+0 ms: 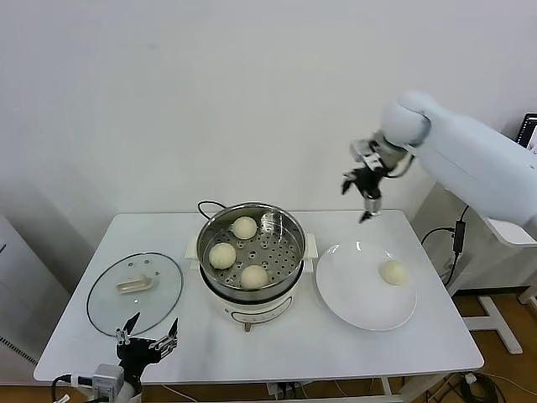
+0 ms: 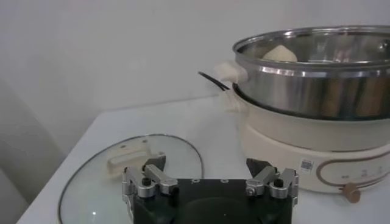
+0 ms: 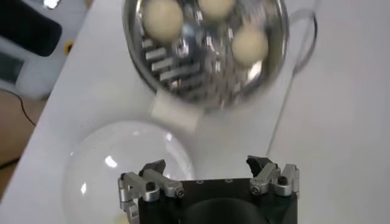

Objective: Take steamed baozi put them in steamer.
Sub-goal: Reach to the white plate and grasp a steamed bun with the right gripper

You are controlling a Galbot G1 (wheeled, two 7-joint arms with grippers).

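Hovering at the near edge of the white counter (image 1: 252, 353), just this side of the glass lid (image 1: 134, 292), the left tool (image 1: 148, 339) hangs with its jaws spread wide and nothing between them. In the left wrist view that tool (image 2: 210, 176) faces the lid (image 2: 131, 176) and the steamer (image 2: 317, 79), with one bun (image 2: 279, 54) showing above the steel rim.

The lid lies flat on the counter, left of the steamer (image 1: 250, 243), handle up. The steamer stands about mid-counter: a shiny steel basket with a holed floor on a white cooker base. Three baozi (image 1: 244, 227) lie inside it, one toward the back, one at the left and one at the front, apart from one another. Just right of the steamer, its rim close to the base, lies a flat white plate (image 1: 352, 294). The fourth bun (image 1: 392, 272) sits on the plate's right part, alone.

Farther back, the right tool (image 1: 365, 195) hangs in the air above the counter's back edge, behind the plate and to the right of the steamer, well apart from the bun on the plate. Its jaws stand fully open and hold nothing. From the right wrist view, that tool (image 3: 210, 176) looks down on the plate (image 3: 131, 164) and, beyond it, the steamer (image 3: 204, 52) with its three buns (image 3: 250, 45).

Behind the counter rises a plain pale wall (image 1: 210, 101). A black cord (image 1: 208, 206) loops out from behind the steamer.
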